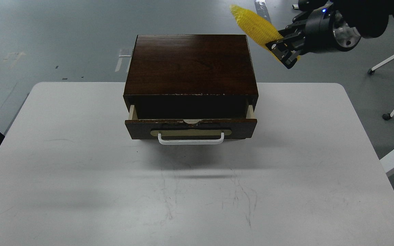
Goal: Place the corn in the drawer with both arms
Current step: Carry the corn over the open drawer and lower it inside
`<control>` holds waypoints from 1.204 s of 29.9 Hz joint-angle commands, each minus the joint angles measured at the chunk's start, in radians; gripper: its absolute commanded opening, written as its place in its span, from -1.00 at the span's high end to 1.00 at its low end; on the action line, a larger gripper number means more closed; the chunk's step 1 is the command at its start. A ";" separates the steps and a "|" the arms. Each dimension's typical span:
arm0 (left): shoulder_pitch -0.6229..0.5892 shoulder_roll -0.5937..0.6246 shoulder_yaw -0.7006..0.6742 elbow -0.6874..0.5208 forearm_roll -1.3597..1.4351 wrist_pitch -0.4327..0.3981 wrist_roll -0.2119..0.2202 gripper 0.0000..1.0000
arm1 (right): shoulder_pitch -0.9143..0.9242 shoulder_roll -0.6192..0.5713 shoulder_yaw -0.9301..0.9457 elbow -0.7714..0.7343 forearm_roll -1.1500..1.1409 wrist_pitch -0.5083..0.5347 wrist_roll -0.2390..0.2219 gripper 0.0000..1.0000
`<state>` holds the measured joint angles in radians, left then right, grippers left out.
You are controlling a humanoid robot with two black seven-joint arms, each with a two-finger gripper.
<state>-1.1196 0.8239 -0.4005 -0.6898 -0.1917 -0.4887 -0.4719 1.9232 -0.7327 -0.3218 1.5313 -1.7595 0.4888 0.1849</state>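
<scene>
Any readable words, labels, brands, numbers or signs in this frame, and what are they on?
None can be read.
The cabinet, the drawer, the table and the corn carry no print.
The floor tape is blank.

Yellow corn [254,25] aloft, tilted, beyond the cabinet's right corner; dark drawer [190,128] partly open.

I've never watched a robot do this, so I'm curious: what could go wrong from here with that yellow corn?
1. The right gripper pinches the bright yellow corn cob only near one end, held high beside the cabinet; it might slip out.
2. The dark brown wooden drawer is open only partway, a narrow gap; the cob may catch the cabinet's top edge instead of dropping in.
</scene>
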 commanded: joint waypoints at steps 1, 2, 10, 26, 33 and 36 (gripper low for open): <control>0.001 0.001 0.000 0.001 0.000 0.000 -0.004 -0.95 | 0.014 0.050 0.000 0.035 -0.128 0.000 0.066 1.00; 0.001 0.001 -0.001 0.001 -0.002 0.000 -0.004 -0.95 | 0.017 0.087 0.000 0.038 -0.168 0.000 0.076 1.00; 0.000 0.014 -0.006 0.001 -0.005 0.000 -0.004 -0.95 | -0.001 0.283 -0.008 0.027 -0.293 -0.002 0.080 1.00; 0.017 0.057 -0.024 0.003 -0.003 0.000 -0.005 -0.95 | -0.099 0.342 -0.007 -0.025 -0.293 -0.004 0.079 0.78; 0.017 0.055 -0.023 0.003 -0.003 0.000 -0.005 -0.95 | -0.122 0.343 -0.005 -0.030 -0.291 -0.004 0.073 0.35; 0.017 0.055 -0.024 0.003 -0.003 0.000 -0.004 -0.95 | -0.122 0.343 -0.005 -0.033 -0.291 -0.004 0.071 0.25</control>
<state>-1.1030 0.8791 -0.4234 -0.6873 -0.1949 -0.4887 -0.4770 1.8020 -0.3897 -0.3270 1.5024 -2.0512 0.4847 0.2574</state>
